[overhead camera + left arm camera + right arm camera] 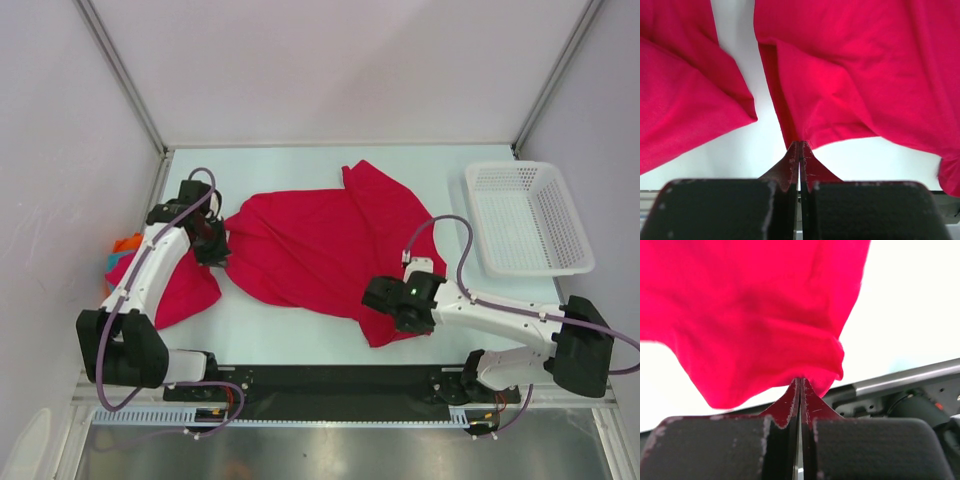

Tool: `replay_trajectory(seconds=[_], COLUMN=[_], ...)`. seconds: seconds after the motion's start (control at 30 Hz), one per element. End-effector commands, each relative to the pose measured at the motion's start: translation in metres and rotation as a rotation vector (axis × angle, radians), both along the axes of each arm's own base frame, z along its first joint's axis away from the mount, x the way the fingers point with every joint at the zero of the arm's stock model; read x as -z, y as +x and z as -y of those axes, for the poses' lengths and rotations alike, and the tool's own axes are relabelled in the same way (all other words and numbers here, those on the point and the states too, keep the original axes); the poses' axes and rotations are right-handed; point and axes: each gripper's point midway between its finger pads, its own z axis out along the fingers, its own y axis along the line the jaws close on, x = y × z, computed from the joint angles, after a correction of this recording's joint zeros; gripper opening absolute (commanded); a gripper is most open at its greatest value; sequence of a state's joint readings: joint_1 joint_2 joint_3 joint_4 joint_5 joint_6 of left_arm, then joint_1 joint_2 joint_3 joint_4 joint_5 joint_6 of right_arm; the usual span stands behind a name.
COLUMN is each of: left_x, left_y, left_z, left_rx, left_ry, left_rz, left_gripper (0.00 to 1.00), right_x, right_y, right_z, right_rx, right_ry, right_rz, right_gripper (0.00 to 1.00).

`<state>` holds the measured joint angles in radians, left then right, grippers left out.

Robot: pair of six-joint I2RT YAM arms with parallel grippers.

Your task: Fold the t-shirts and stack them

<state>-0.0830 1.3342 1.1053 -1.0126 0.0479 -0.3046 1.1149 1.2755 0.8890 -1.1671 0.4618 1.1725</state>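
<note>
I have my left hand [800, 146] pinched shut on the edge of the big red t-shirt [310, 245], which lies spread on the counter [290, 335] just ahead of its fingertips, my right hand [800, 382] clamped on that shirt's other corner, and a second red shirt [175, 290] just beside the left hand.

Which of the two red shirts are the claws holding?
The large red shirt spread mid-table: the left claw pinches its left edge, the right claw its near-right corner. The other red shirt lies loose beneath the left arm.
</note>
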Motion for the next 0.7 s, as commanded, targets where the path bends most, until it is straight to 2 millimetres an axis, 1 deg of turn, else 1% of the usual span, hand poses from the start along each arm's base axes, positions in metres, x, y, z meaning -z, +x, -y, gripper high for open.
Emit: replay_trajectory(seconds=[0.0,0.07,0.1,0.17,0.2,0.27,0.3,0.33,0.5,0.67], left_x=[-0.026,-0.030,-0.031,-0.032,-0.035,-0.035,-0.037,-0.040,-0.043,-0.044], left_y=[0.019,0.020,0.020,0.018,0.018,0.014,0.014,0.013,0.011,0.013], left_z=[-0.001,-0.003,-0.007,-0.012,-0.020,-0.026,-0.037,-0.039,-0.054,-0.053], left_rx=[-0.006,-0.014,-0.027,-0.043,-0.065,-0.080,-0.127,-0.137,-0.200,-0.204], left_ry=[0.004,0.010,0.013,0.018,0.024,0.028,0.021,0.022,0.030,0.015], left_rz=[0.075,0.084,0.088,0.085,0.096,0.096,0.104,0.121,0.143,0.152], left_gripper=[0.00,0.00,0.00,0.00,0.00,0.00,0.00,0.00,0.00,0.00], right_x=[-0.025,-0.031,-0.033,-0.039,-0.041,-0.044,-0.045,-0.047,-0.062,-0.065], right_y=[0.029,0.036,0.041,0.045,0.048,0.049,0.050,0.053,0.066,0.082], right_z=[0.019,0.025,0.033,0.039,0.045,0.056,0.060,0.069,0.079,0.076], right_rx=[0.019,0.035,0.062,0.080,0.109,0.134,0.140,0.172,0.233,0.239], right_ry=[-0.056,-0.055,-0.062,-0.046,-0.040,-0.025,-0.024,-0.019,0.060,0.099], right_rz=[0.096,0.107,0.108,0.125,0.129,0.134,0.137,0.141,0.182,0.190], right_gripper=[0.00,0.00,0.00,0.00,0.00,0.00,0.00,0.00,0.00,0.00])
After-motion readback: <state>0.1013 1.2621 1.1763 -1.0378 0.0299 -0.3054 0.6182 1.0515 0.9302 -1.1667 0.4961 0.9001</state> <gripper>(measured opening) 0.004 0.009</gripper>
